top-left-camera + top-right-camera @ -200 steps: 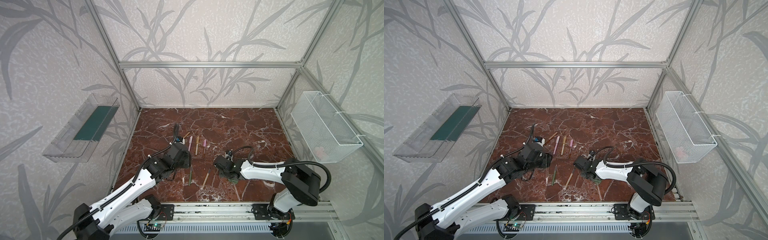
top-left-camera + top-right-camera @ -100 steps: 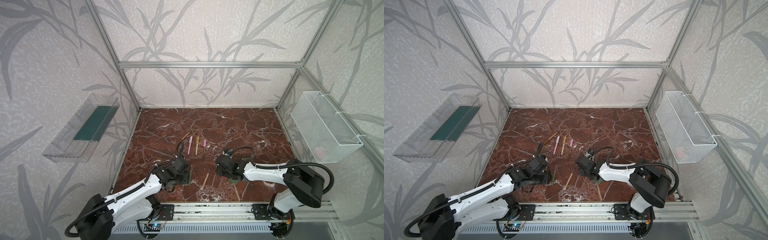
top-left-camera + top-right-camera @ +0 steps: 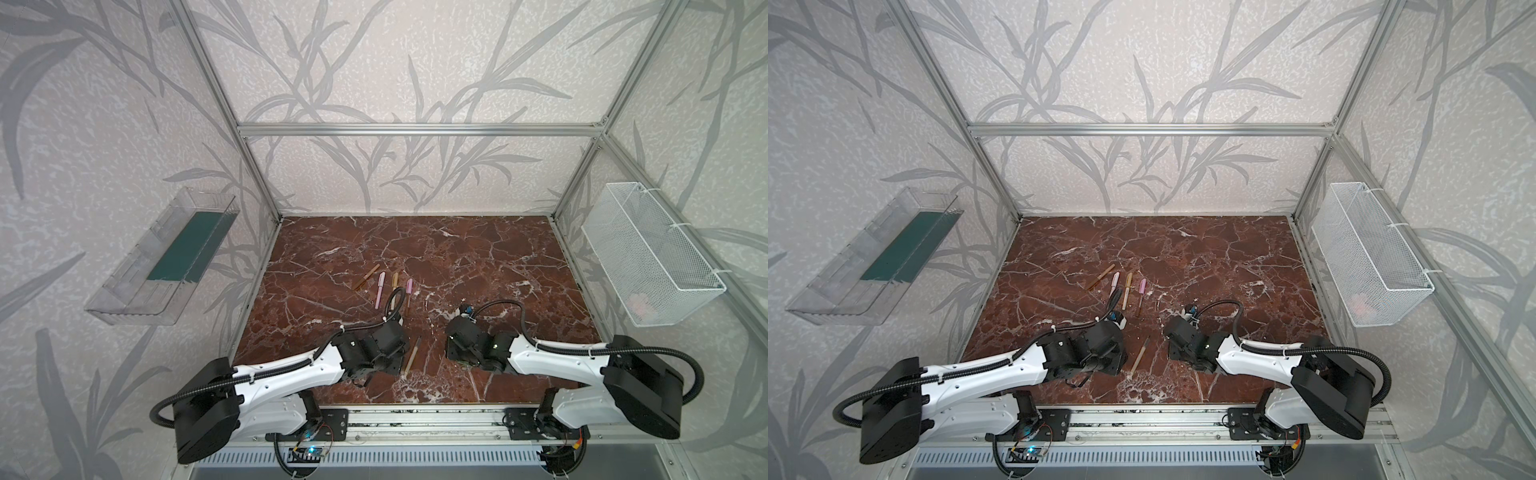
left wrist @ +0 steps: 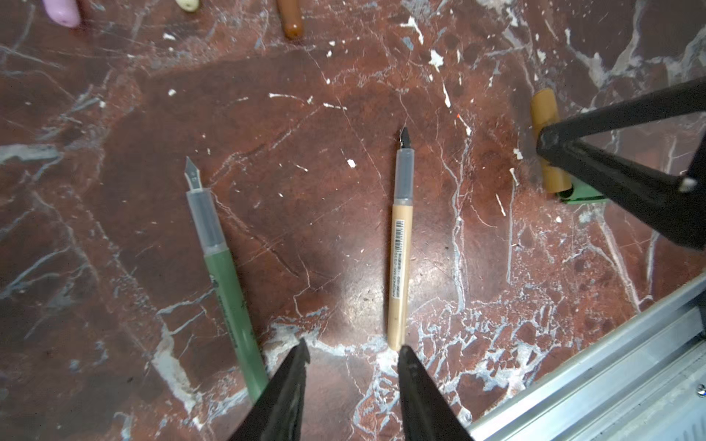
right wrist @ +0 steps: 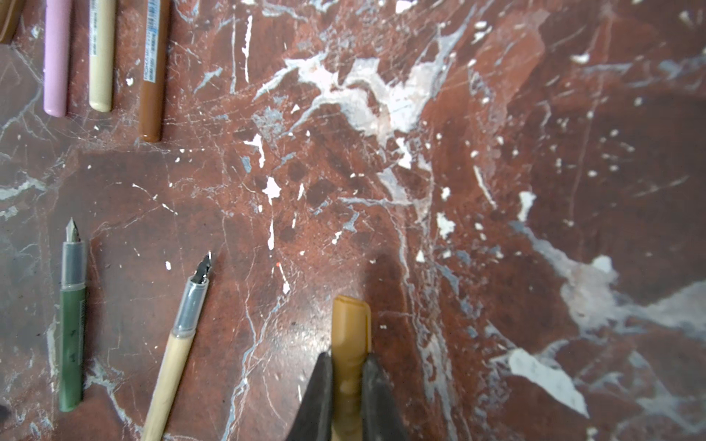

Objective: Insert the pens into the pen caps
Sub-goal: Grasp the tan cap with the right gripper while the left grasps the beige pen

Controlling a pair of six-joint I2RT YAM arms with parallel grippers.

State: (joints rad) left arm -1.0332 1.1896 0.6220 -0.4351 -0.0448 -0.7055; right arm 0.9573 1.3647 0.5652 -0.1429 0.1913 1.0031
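Two uncapped pens lie side by side near the front edge: a green pen (image 4: 225, 275) and a tan pen (image 4: 399, 267), nibs pointing away. My left gripper (image 4: 353, 349) hangs open just behind their rear ends, nothing between its fingers. The tan pen (image 3: 412, 357) also shows in both top views; there the left arm hides the green one. My right gripper (image 5: 347, 361) is shut on a gold-tan pen cap (image 5: 350, 328), low over the marble. A green pen cap (image 4: 580, 195) lies by the right gripper's fingers (image 4: 619, 183).
Several capped pens lie in a row farther back: brown (image 3: 360, 281), pink (image 3: 380, 289), gold (image 3: 395, 281), and one with a pink cap (image 3: 409, 286). The aluminium front rail (image 4: 611, 382) runs close behind the left gripper. A wire basket (image 3: 648, 257) hangs on the right wall.
My left arm has pulled back from the row of capped pens toward the front edge and dropped low behind the two uncapped pens, its jaws narrowing. The right arm has shifted a little to the right.
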